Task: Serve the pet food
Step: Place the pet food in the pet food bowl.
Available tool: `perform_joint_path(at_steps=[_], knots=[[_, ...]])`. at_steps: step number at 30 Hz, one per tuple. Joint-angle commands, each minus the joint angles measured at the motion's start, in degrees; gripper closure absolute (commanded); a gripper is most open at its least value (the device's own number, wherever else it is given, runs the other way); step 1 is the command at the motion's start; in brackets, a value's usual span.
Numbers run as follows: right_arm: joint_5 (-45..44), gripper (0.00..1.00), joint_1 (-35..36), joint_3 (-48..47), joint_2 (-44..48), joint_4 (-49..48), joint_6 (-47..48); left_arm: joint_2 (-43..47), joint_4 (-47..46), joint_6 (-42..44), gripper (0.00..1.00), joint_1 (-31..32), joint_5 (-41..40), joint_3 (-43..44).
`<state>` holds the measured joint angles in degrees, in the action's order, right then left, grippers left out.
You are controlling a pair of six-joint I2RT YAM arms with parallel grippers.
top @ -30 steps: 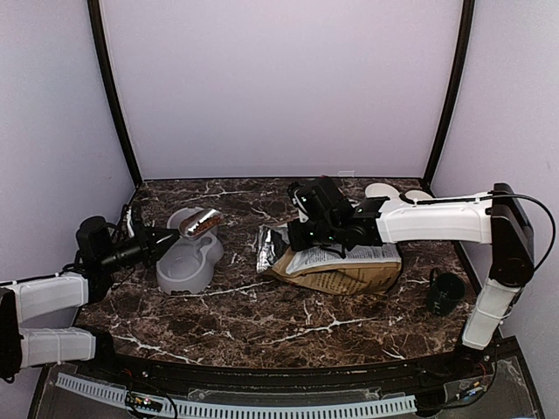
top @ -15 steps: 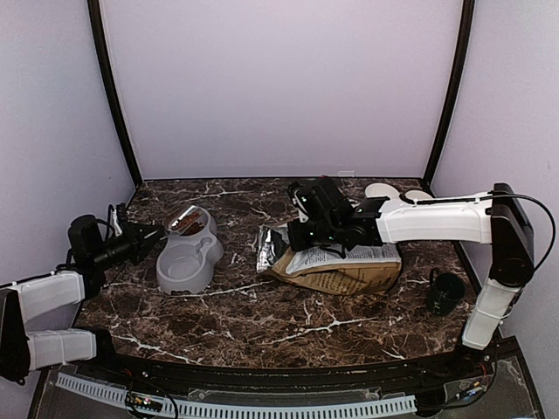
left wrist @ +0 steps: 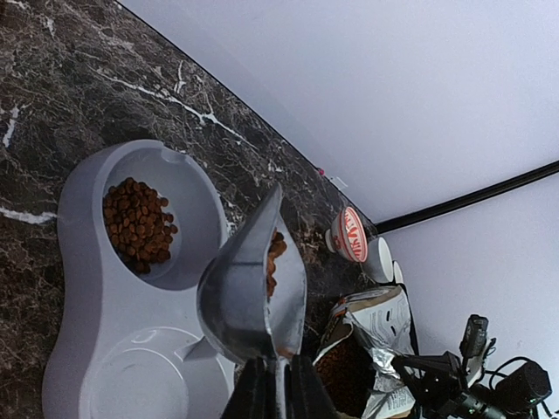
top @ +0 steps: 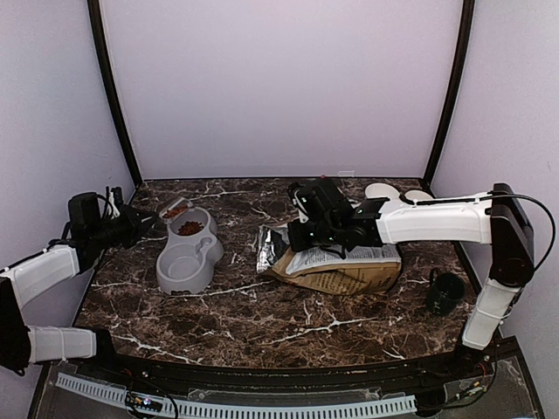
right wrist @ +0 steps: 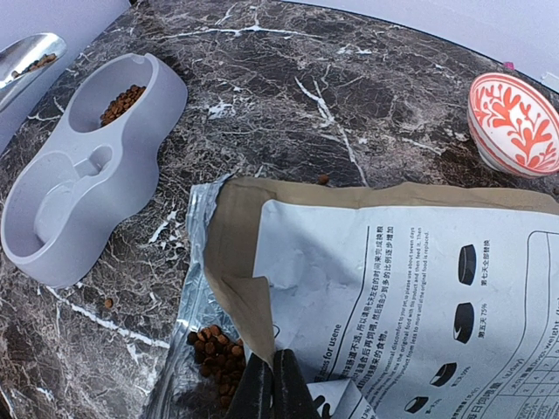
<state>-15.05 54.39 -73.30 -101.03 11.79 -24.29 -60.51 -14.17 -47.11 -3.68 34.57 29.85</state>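
Grey scoop (left wrist: 238,297) clamped in left gripper (left wrist: 278,384), tilted; pet food (left wrist: 137,225) mostly in bowl (left wrist: 79,349) compartment ahead-left of it, remnant in scoop. Right gripper (right wrist: 272,384) pinched shut on bag (right wrist: 393,288) edge. Risk: remnant spilling outside bowl on any swing. Scoop handle and finger contact cut off at frame bottom.

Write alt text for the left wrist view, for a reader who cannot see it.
A metal scoop carrying a few kibble pellets is pinched in the left gripper near a grey double bowl. One compartment holds a kibble heap, the other is empty; an open food bag lies lower right.
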Motion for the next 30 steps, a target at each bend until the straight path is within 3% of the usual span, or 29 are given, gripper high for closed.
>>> perform_joint_path(at_steps=[1, 30], knots=[[-3.76, 1.0, -1.57, 0.64, 1.22, -2.65, 0.21, -0.46, 7.61, 5.37, 1.0, -0.44, -3.79, 4.5], [-3.3, 1.0, -2.1, 3.99, 2.65, -5.5, 0.83, -5.62, 24.59, 16.01, 1.0, -0.39, -10.27, 18.39]])
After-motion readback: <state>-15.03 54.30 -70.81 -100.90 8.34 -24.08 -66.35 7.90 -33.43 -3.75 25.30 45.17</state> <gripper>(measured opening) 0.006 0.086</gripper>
